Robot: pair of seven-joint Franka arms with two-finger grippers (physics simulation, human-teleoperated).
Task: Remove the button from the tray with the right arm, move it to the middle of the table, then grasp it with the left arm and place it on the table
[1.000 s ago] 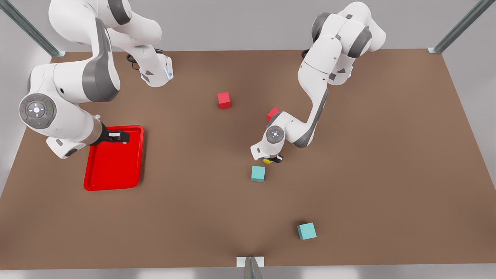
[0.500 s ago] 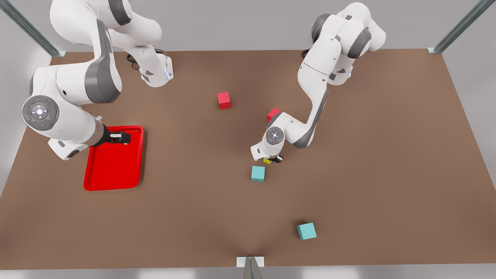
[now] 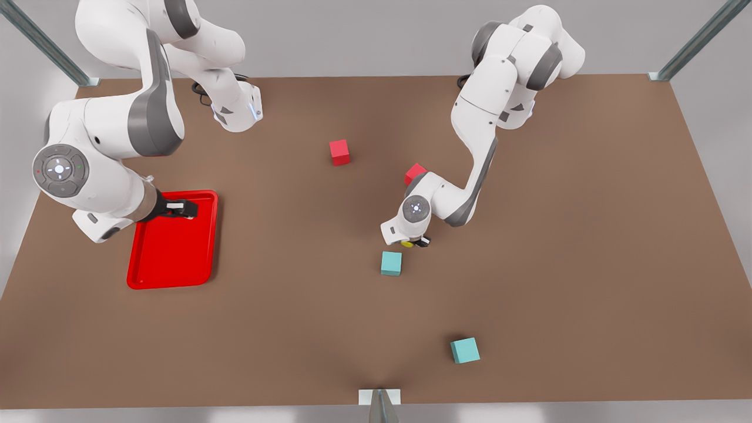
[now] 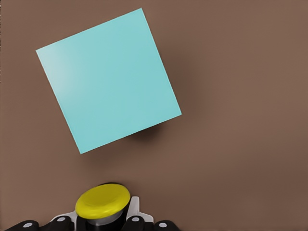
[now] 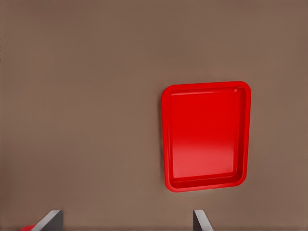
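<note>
Two red cubes (image 3: 339, 151) and two teal cubes (image 3: 391, 263) sit on the surface (image 3: 587, 264); no writing shows. The left claw (image 3: 414, 241) pinches the one button (image 4: 103, 202) just beside a teal cube, well apart from the one tray (image 3: 136, 276). The right claw (image 3: 183, 208), fingers spread and empty, waits above the tray.

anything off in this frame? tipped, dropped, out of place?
Nothing stands out. The left gripper holds the button low by a teal cube; the tray lies flat on the table. The right gripper waits open above it.
</note>
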